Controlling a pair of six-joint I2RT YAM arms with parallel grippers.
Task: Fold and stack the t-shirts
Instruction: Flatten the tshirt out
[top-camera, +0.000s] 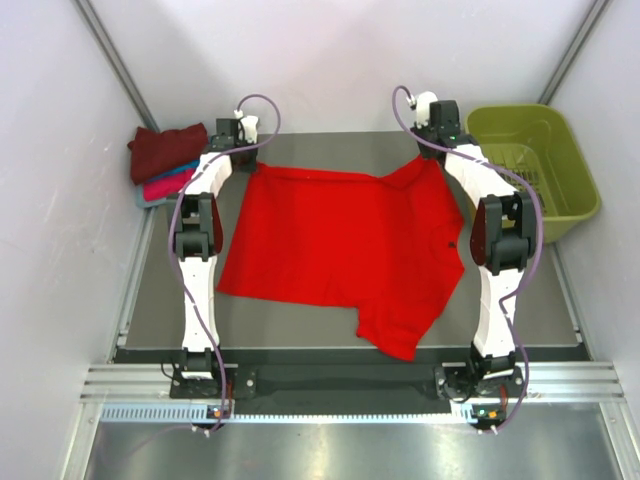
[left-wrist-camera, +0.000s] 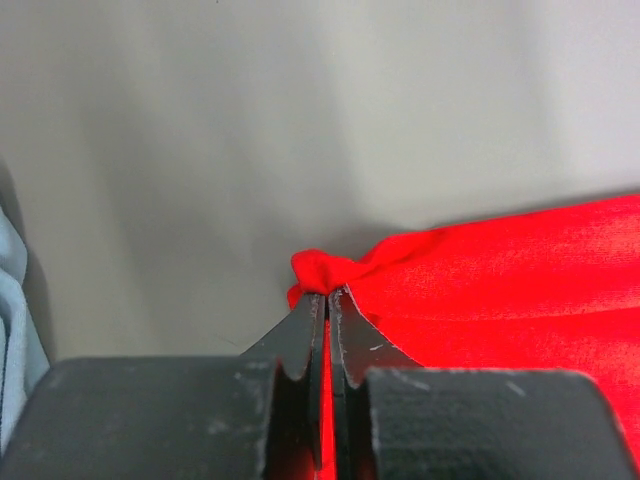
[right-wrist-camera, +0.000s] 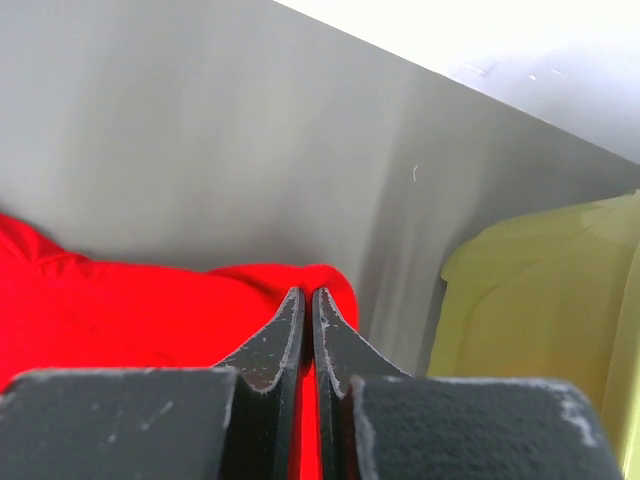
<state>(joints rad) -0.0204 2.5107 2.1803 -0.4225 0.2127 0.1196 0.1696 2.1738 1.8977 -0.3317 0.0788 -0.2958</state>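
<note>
The bright red t-shirt (top-camera: 335, 240) lies spread on the grey table, one sleeve hanging toward the near edge. My left gripper (top-camera: 246, 152) is shut on the shirt's far left corner, which bunches at the tips in the left wrist view (left-wrist-camera: 322, 272). My right gripper (top-camera: 436, 152) is shut on the shirt's far right corner, seen in the right wrist view (right-wrist-camera: 330, 280). A stack of folded t-shirts (top-camera: 165, 165), maroon on top with magenta-pink, teal and pale blue below, sits at the far left.
An olive-green plastic basket (top-camera: 560, 205) stands at the far right, beside my right arm; it also shows in the right wrist view (right-wrist-camera: 540, 330). White walls close in behind and at both sides. A pale blue cloth edge (left-wrist-camera: 15, 330) shows left of my left gripper.
</note>
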